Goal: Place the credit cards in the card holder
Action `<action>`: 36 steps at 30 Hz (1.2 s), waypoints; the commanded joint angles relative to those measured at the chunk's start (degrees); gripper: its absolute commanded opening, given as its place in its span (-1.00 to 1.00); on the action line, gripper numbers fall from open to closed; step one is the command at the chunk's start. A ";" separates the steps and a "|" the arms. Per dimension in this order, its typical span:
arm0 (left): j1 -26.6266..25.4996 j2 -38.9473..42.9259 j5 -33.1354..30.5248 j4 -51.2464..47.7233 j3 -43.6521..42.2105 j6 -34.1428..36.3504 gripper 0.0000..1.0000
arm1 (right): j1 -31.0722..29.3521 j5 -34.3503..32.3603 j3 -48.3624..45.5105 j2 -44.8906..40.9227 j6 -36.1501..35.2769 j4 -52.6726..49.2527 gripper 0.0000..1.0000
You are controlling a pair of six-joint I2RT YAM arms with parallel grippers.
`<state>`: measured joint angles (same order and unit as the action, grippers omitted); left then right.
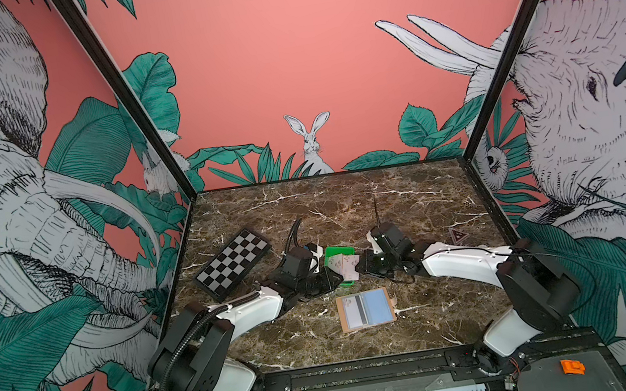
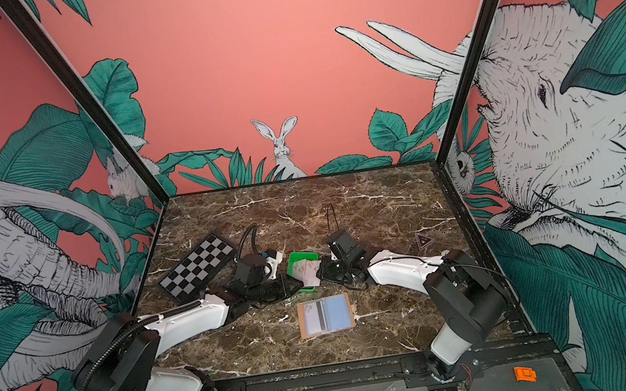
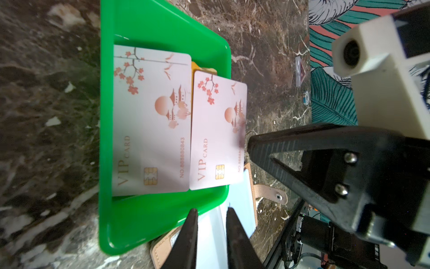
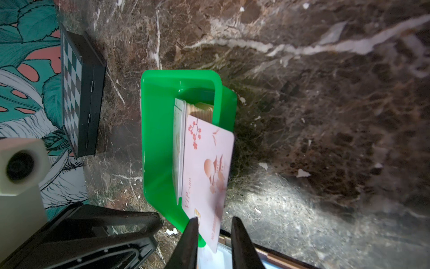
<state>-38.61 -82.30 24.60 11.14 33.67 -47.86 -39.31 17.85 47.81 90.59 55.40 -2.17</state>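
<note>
Grippers [image 1: 325, 276] [image 1: 364, 265] flank the green tray [image 1: 339, 252] — both parted, right one's jaws astride a credit card [image 4: 207, 177].

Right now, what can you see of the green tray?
The green tray is a small, shallow rectangle of glossy plastic with rounded corners and a raised rim. It rests on the brown marble table between the two arms, behind the open card holder. White VIP cards with blossom prints lie inside over a yellowish one; one card tilts out over the rim, between the right pincer's parted tips.
</note>
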 commanded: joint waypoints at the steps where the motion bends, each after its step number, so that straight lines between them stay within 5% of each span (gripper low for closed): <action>1: -0.48 0.17 -0.25 1.39 1.14 -0.40 -0.52 | 0.21 0.51 -0.74 2.35 1.07 3.89 -0.49; 22: -0.46 0.12 -0.03 1.92 1.11 -0.66 -0.52 | 0.25 -1.58 -0.35 1.61 -0.44 0.75 -0.82; 36: -0.52 5.30 2.60 3.79 -1.42 0.46 -0.53 | 0.20 -1.92 -1.43 -8.64 -3.75 -3.06 -0.95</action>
<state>-38.87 -80.27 25.54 12.43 33.58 -48.14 -39.31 16.43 47.31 84.97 53.80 -4.16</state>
